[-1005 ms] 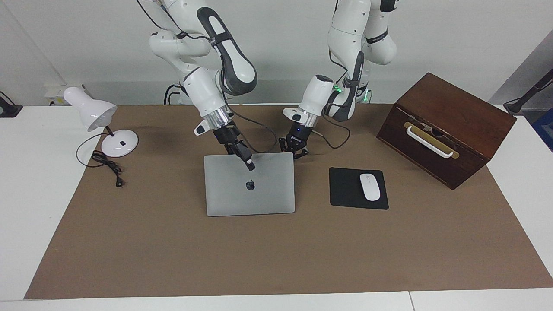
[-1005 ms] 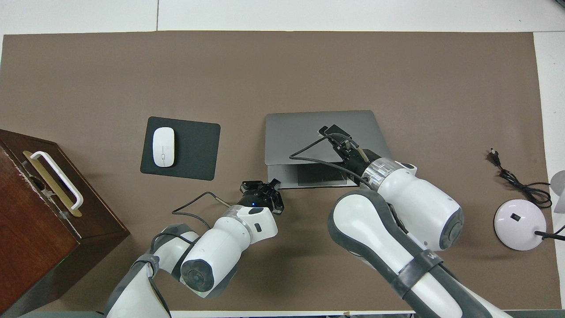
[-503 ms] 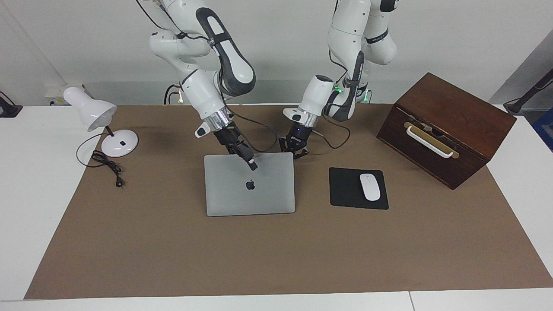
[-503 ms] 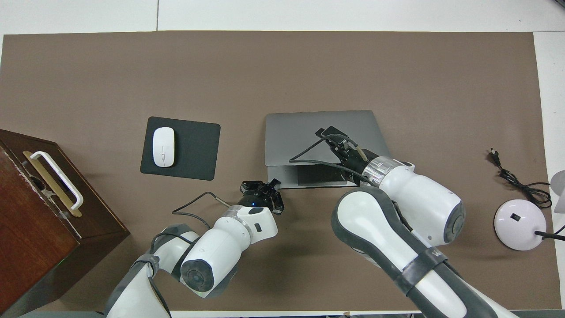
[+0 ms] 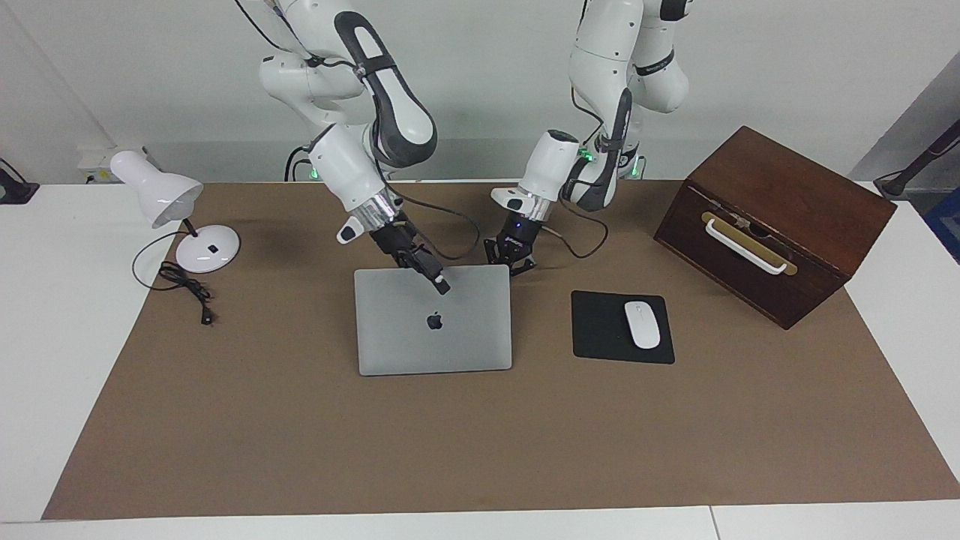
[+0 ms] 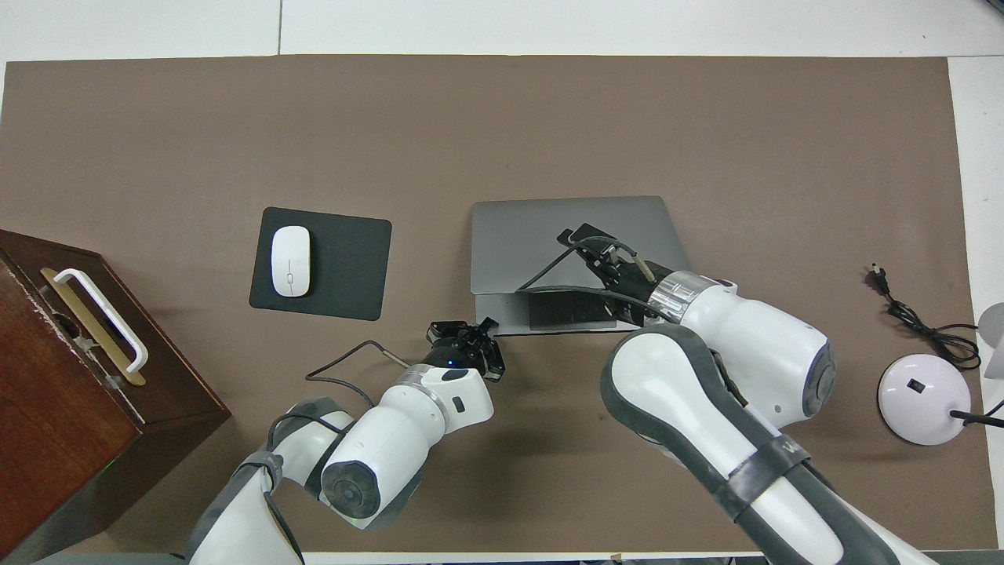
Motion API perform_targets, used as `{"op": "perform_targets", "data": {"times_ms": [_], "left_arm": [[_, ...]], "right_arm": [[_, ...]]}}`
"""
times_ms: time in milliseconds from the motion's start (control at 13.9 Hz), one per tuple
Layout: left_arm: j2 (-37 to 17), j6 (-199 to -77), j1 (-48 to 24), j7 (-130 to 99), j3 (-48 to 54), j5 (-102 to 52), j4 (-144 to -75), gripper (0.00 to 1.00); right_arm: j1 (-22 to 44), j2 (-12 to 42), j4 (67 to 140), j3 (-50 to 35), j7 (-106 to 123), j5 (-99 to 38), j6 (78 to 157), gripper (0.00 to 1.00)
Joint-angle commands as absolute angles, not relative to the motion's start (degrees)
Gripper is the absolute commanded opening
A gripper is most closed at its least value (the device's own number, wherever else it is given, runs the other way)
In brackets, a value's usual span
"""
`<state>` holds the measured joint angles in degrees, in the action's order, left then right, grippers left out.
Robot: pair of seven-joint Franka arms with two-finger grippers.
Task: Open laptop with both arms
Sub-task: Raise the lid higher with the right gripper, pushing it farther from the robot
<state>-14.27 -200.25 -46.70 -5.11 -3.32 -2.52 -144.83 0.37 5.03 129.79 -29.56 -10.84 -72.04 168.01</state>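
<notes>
The silver-grey laptop (image 5: 433,330) lies mid-table, partly open: its lid edge nearer to the robots is raised. In the overhead view, the laptop (image 6: 541,227) shows its base and dark trackpad under that edge. My right gripper (image 5: 439,283) is at the middle of the raised edge, open, one finger on the lid's outer face; it also shows in the overhead view (image 6: 584,239). My left gripper (image 5: 512,262) is low at the base's near corner toward the left arm's end, its fingers spread open; it also shows in the overhead view (image 6: 464,336).
A black mouse pad (image 5: 600,330) with a white mouse (image 5: 642,324) lies beside the laptop toward the left arm's end. A brown wooden box (image 5: 772,221) with a white handle stands past it. A white desk lamp (image 5: 187,225) and its cord sit at the right arm's end.
My right arm's wrist has swung a little and its gripper has shifted slightly along the lid edge toward the left arm's end. The left gripper has not moved.
</notes>
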Motion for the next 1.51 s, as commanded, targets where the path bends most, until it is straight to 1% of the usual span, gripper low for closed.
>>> {"op": "perform_targets", "data": {"times_ms": [0,359,503,646,718,1436], "left_arm": [[-17.58,-200.74,-45.97,-2.99,-4.04,-3.25,-143.79,0.00],[-17.58,-200.74,-45.97,-2.99,-4.04,-3.25,-143.88,0.00],[-17.58,-200.74,-45.97,-2.99,-4.13,-3.25,-143.88,0.00],[-17.58,-200.74,-45.97,-2.99,-4.04,-3.25,-143.88,0.00],[-17.58,-200.74,-45.97,-2.99,-4.13,-3.25,-143.88,0.00],[-17.58,-200.74,-45.97,-2.99,-4.13,-3.25,-143.96,0.00]], "right_arm": [[-0.97,5.19,129.02,-29.79,-9.14,-70.84,166.55,1.00],[-0.97,5.10,128.85,-28.39,-11.15,-66.37,161.99,1.00],[-0.97,5.10,128.41,-26.46,-15.88,-59.54,157.79,1.00],[-0.97,5.10,126.57,-24.44,-23.86,-49.88,152.60,1.00],[-0.97,5.01,125.95,-24.26,-27.13,-46.44,151.45,1.00],[-1.32,5.54,123.84,-23.47,-28.48,-41.93,149.94,1.00]]}}
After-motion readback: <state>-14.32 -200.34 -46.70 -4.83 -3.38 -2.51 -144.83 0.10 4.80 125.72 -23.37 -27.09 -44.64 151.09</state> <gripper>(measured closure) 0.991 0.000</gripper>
